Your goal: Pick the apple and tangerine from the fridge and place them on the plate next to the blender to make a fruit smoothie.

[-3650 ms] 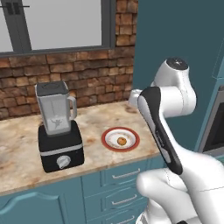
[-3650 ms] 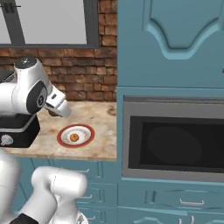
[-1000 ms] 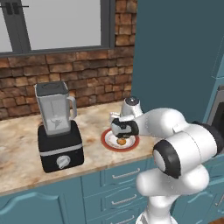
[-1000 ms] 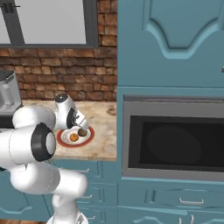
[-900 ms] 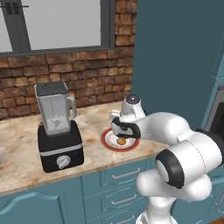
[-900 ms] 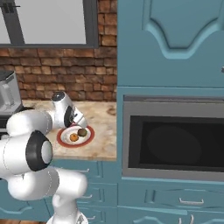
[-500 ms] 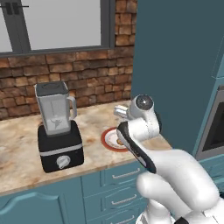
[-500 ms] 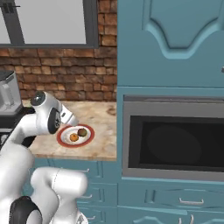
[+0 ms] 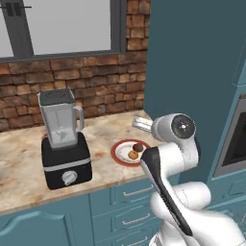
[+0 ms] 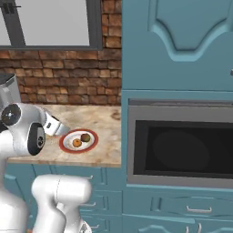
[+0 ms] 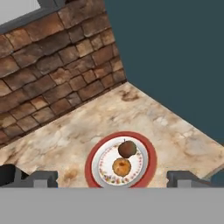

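Brick wall [image 9: 86, 81] and a tall teal cabinet [image 9: 192, 62] back a speckled marble tabletop [image 9: 24, 163] in a rendered kitchen. On the right base view a built-in microwave [image 10: 179, 145] sits in the cabinet at 3 o'clock. Standing at 9 o'clock of the left base view is the blender [image 9: 63, 139], black base, clear jar. Near it, toward 3 o'clock, lies the plate [image 9: 120, 148], white with a red rim. On the plate rest the apple [image 11: 127, 148], dark reddish-brown, and the tangerine [image 11: 121, 166], orange, just beside each other and possibly touching; in the hand view the apple lies at 12 o'clock of the tangerine.

The pincer [image 11: 112, 178] hangs above the plate with its fingers [image 11: 40, 178] spread wide, holding nothing.

Both fruits appear delivered, so the risk now seems to lie in the retreat. The white arm [image 9: 175, 144] is folded close over the plate's right side; a low sweep of the elbow or hand could clip the rim, slide the plate, or send a round fruit rolling off toward the tabletop's front edge.

Hard to make out: the fingertips show only at the lower left and right of the hand view. The arm covers part of the plate's right rim in the left base view. The fridge is out of frame.
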Robot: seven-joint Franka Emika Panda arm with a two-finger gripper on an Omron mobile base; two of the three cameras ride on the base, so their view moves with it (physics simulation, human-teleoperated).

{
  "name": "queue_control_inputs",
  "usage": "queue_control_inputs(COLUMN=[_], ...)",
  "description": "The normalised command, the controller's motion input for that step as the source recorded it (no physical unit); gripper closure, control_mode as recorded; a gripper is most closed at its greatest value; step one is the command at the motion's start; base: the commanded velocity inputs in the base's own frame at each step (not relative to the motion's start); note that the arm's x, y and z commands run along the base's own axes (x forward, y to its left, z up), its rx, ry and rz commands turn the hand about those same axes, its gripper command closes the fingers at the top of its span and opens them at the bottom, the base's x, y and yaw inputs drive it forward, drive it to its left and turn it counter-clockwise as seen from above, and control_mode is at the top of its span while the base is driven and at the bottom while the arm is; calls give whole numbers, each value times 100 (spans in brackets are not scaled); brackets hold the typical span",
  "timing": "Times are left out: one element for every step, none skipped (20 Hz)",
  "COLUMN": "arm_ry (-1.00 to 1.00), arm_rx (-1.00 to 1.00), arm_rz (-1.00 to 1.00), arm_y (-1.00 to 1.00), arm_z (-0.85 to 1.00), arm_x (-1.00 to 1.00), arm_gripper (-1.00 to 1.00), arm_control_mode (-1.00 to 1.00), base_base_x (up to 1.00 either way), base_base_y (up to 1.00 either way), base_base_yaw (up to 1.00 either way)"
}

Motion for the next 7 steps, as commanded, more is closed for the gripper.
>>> queue_control_inputs(arm_ry=[-10, -7, -4, -1, 0, 0, -21], arm_rx=[0, 0, 0, 0, 0, 0, 0], arm_rz=[5, 2, 1, 0, 0, 4, -24], arm_y=[0, 0, 0, 0, 0, 0, -42], arm_z=[32, 60, 78, 93, 100, 89, 0], arm_x=[-100, -100, -100, -100, -100, -100, -100], arm_gripper=[-100, -100, -100, -100, -100, -100, -100], arm_control_mode=[-100, -100, -100, -100, -100, -100, -100], base_base_x=[0, 0, 0, 0, 0, 0, 0], base_base_y=[0, 0, 0, 0, 0, 0, 0], base_base_yaw=[0, 0, 0, 0, 0, 0, 0])
